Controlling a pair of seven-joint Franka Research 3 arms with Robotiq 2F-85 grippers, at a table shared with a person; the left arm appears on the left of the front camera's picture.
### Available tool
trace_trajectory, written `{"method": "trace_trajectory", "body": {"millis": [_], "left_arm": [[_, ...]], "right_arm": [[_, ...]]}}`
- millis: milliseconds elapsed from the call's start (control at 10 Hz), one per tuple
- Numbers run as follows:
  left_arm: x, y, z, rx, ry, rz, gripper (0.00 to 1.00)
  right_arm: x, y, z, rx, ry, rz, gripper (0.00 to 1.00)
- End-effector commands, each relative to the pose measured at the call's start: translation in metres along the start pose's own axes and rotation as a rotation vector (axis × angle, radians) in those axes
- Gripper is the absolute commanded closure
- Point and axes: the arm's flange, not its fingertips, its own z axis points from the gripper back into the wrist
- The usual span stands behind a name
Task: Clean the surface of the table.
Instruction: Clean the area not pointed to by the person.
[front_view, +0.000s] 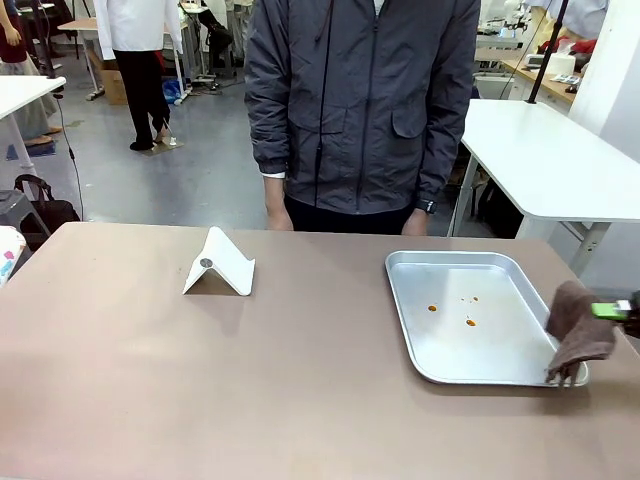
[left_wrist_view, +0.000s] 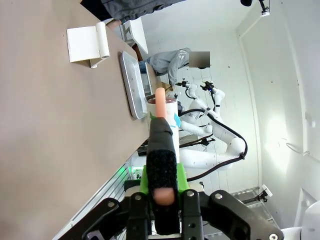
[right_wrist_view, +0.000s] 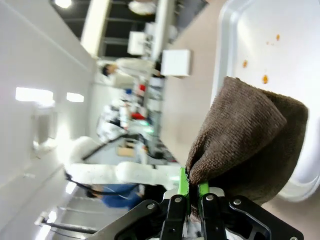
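The brownish table (front_view: 200, 380) stretches across the front view. At its right end my right gripper (front_view: 603, 310) is shut on a brown cloth (front_view: 578, 335), which hangs over the near right corner of a metal tray (front_view: 470, 345). In the right wrist view the cloth (right_wrist_view: 245, 135) is bunched between the green pads of that gripper (right_wrist_view: 192, 189), with the tray (right_wrist_view: 295, 100) behind it. My left gripper (left_wrist_view: 163, 192) is shut on a black stick-like tool (left_wrist_view: 161, 145) with a pinkish tip, held beyond the table's edge (left_wrist_view: 50, 130).
The tray holds a few orange spots (front_view: 470, 321). A white folded stand (front_view: 220, 265) sits left of centre. A person in a dark jacket (front_view: 360, 100) stands at the far edge, hands down. White-topped tables (front_view: 560, 160) stand behind.
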Motion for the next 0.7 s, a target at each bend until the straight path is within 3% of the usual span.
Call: {"method": "trace_trajectory", "body": {"millis": [0, 400, 600], "left_arm": [[-0.002, -0.004, 0.000, -0.004, -0.009, -0.006, 0.78], [-0.002, -0.004, 0.000, -0.004, -0.009, -0.006, 0.78], [-0.002, -0.004, 0.000, -0.004, -0.009, -0.006, 0.78]], "right_arm": [[0.038, 0.007, -0.024, -0.188, 0.138, 0.051, 0.92], [0.093, 0.036, -0.046, -0.382, 0.290, 0.166, 0.92], [0.112, 0.035, -0.062, -0.522, 0.299, 0.219, 0.92]]}}
